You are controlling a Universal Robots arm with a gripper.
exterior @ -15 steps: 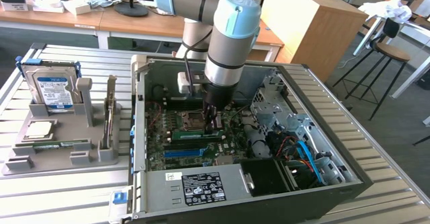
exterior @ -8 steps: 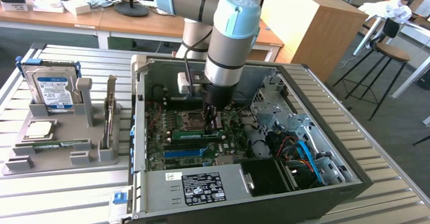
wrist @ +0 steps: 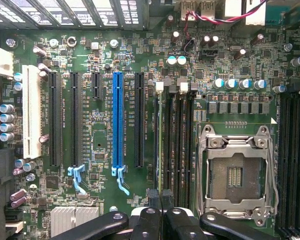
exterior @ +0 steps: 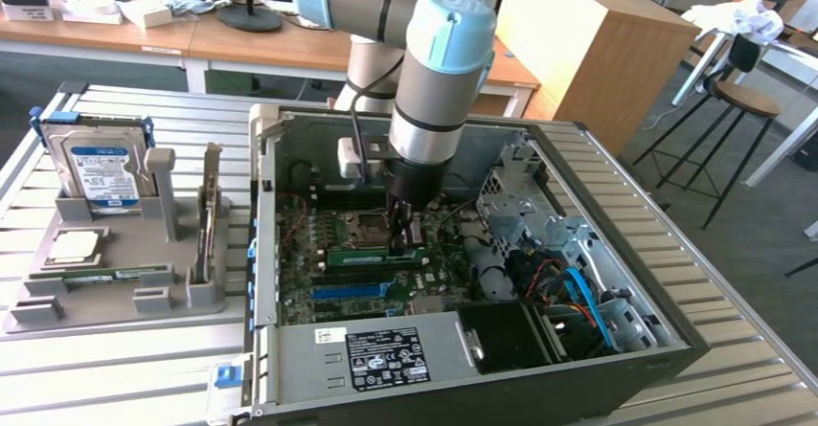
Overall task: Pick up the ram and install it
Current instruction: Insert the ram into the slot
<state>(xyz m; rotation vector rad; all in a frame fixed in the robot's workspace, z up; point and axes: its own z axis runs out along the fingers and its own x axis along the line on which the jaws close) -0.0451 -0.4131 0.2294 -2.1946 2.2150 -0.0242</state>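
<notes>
Gripper (wrist: 161,200) down inside the open computer case (exterior: 665,349), closed over the ram (exterior: 374,253).

From my station I see the fingertips (wrist: 153,197) drawn together with no gap between them, right above one end of the ram. The green stick lies along a memory slot directly under the tool and runs away from it across the motherboard (wrist: 97,145). I think the tips rest on its top edge, though I can't tell whether they pinch it. The empty CPU socket (wrist: 236,175) sits just beside the gripper on one flank, and the blue slot (wrist: 118,120) lies near on the other.
</notes>
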